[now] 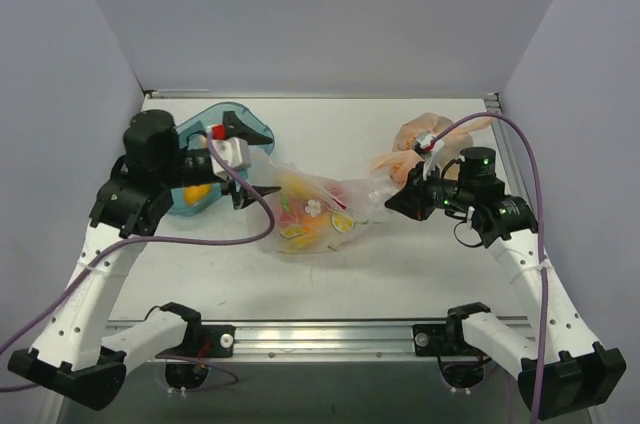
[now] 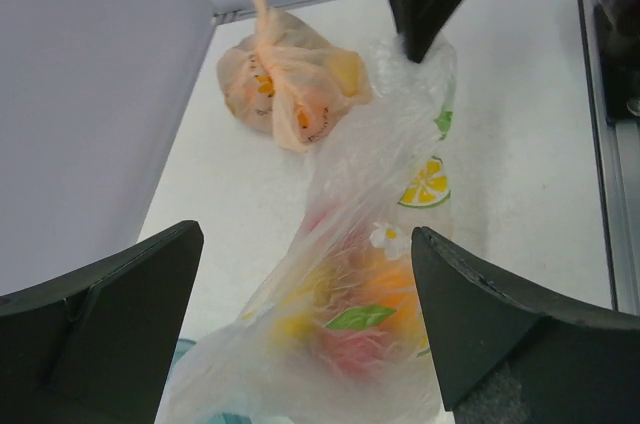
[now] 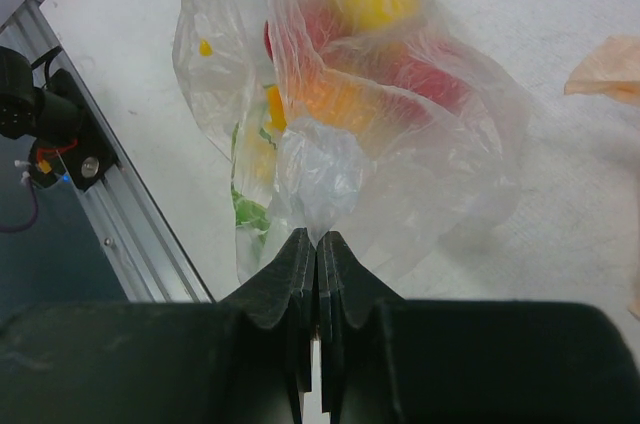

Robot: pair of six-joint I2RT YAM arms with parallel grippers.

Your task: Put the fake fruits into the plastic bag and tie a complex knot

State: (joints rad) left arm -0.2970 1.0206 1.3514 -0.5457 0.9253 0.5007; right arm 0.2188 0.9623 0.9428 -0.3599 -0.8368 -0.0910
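Clear crinkly film of the plastic bag (image 1: pixel 318 209) lies between my two arms, with the fake fruits (image 3: pixel 370 34), yellow, red and orange, inside it. My right gripper (image 3: pixel 316 242) is pinched tight on one bunched end; my left gripper (image 2: pixel 305 234) stands wide apart around the other end, gripping nothing. One yellow fruit (image 1: pixel 197 192) sits in the teal tray (image 1: pixel 255 126); a tied peach-orange bag (image 2: pixel 285 74) lies beyond.

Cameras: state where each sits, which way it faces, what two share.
Top external: above and behind, looking down on the table; both arms show.
Left wrist: on the left arm, facing across the plastic bag; open left gripper shows.
Right wrist: on the right arm, facing the bag; right gripper shows, shut on it.
Shared: the bag.
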